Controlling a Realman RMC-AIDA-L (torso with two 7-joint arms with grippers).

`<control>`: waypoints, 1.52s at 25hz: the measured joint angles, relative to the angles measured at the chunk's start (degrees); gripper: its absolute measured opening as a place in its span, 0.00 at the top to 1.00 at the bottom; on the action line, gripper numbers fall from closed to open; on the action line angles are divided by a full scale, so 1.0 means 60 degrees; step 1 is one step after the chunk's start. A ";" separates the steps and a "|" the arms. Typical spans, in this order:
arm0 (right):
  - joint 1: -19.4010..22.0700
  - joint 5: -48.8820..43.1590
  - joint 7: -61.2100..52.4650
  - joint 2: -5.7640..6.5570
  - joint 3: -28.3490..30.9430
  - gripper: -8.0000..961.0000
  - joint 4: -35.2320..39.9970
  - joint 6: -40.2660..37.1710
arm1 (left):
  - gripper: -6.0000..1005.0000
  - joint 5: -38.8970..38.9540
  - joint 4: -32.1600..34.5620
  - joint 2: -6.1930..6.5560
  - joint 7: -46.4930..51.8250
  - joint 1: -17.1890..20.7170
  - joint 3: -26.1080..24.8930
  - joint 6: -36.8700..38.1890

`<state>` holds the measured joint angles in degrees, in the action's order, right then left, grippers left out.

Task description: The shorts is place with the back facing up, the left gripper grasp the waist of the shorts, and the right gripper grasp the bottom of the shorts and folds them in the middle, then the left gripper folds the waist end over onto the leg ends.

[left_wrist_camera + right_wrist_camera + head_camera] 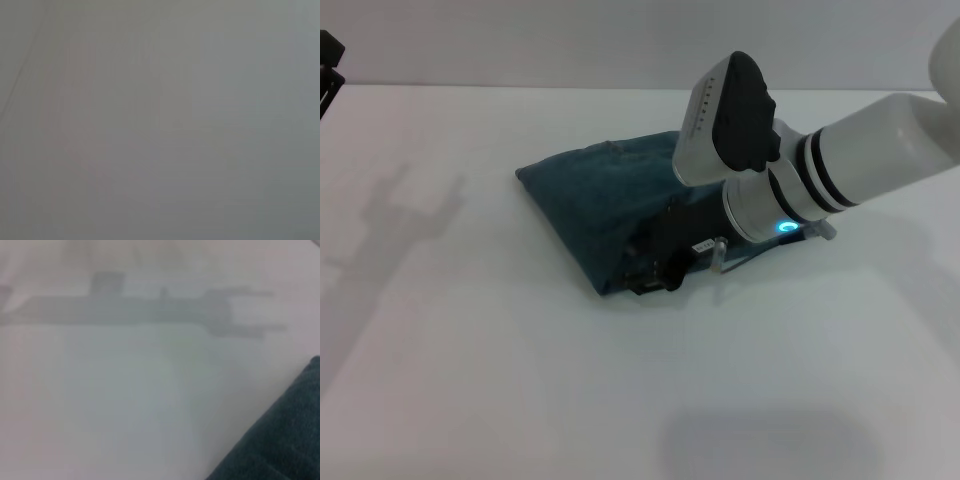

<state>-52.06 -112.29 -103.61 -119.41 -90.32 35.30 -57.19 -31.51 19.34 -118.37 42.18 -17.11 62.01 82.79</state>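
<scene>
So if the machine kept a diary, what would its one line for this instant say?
shorts: folded bundle on white table | right gripper: down at bundle's near edge | left gripper: parked at far left edge

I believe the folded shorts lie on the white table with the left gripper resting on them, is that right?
Not quite: the head view shows the right gripper down on the folded shorts on the white table. The left gripper sits far off at the table's edge.

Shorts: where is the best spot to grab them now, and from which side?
Probably the left corner of the shorts, approached from the robot's left: it juts out flat and uncovered, while the right gripper sits at the near corner.
</scene>
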 joint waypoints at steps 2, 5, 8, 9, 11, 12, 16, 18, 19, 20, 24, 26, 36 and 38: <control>-0.0049 0.0000 0.0000 -0.0003 -0.0046 0.52 0.0019 0.0115 | 0.16 -0.0003 0.0000 -0.0002 0.0000 -0.0001 0.0053 0.0001; -0.0114 0.0000 0.0000 -0.0005 -0.0054 0.52 0.0020 0.0337 | 0.16 -0.0007 0.0000 -0.0002 0.0000 -0.0003 0.0092 0.0018; -0.0175 -0.0001 0.0000 -0.0004 -0.0066 0.52 0.0020 0.0614 | 0.16 -0.0007 0.0000 -0.0002 -0.0005 -0.0001 0.0102 0.0077; -0.0197 -0.0001 0.0000 -0.0003 -0.0069 0.52 0.0020 0.0718 | 0.16 -0.0007 0.0000 -0.0002 -0.0009 0.0014 0.0107 0.0126; -0.0225 -0.0002 -0.0014 0.0000 -0.0070 0.52 0.0020 0.0944 | 0.16 -0.0007 0.0000 -0.0001 -0.0011 0.0036 0.0112 0.0200; -0.0234 -0.0002 -0.0039 0.0000 -0.0068 0.52 0.0021 0.1023 | 0.16 -0.0007 0.0000 0.0000 -0.0011 0.0047 0.0114 0.0233; -0.0247 0.0195 -0.0057 -0.0007 -0.0051 0.52 0.0037 0.1429 | 0.16 -0.0008 0.0000 0.0015 -0.0014 0.0113 0.0115 0.0430; -0.0264 0.0306 -0.0026 -0.0010 -0.0062 0.52 0.0030 0.1621 | 0.16 -0.0007 0.0000 0.0025 -0.0014 0.0148 0.0115 0.0487; -0.0275 0.0323 -0.0025 -0.0014 -0.0064 0.52 0.0014 0.1747 | 0.16 -0.0008 0.0000 0.0027 -0.0014 0.0162 0.0114 0.0512; -0.0285 0.0334 -0.0025 -0.0019 -0.0065 0.52 -0.0005 0.1885 | 0.16 -0.0007 0.0000 0.0027 -0.0014 0.0171 0.0115 0.0529; -0.0288 0.0352 -0.0035 -0.0033 -0.0080 0.52 -0.0033 0.2191 | 0.16 -0.0007 0.0000 0.0029 -0.0015 0.0227 0.0130 0.0606; -0.0277 0.0359 -0.0042 -0.0034 -0.0088 0.52 -0.0040 0.2233 | 0.16 -0.0007 0.0000 0.0028 -0.0015 0.0274 0.0150 0.0628; 0.0938 0.1562 0.0627 0.0037 -0.0534 0.52 0.1149 0.1427 | 0.16 0.0023 -0.0126 0.0050 0.0030 0.0317 0.0136 0.0554; 0.1730 0.2213 0.1238 0.0053 -0.0464 0.52 0.1971 0.1051 | 0.16 0.0038 -0.0130 0.0053 0.0075 0.0319 0.0094 0.0436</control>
<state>-41.68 -99.01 -96.18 -119.10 -93.11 47.13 -50.88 -31.28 18.56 -118.06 42.63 -15.20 62.57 85.40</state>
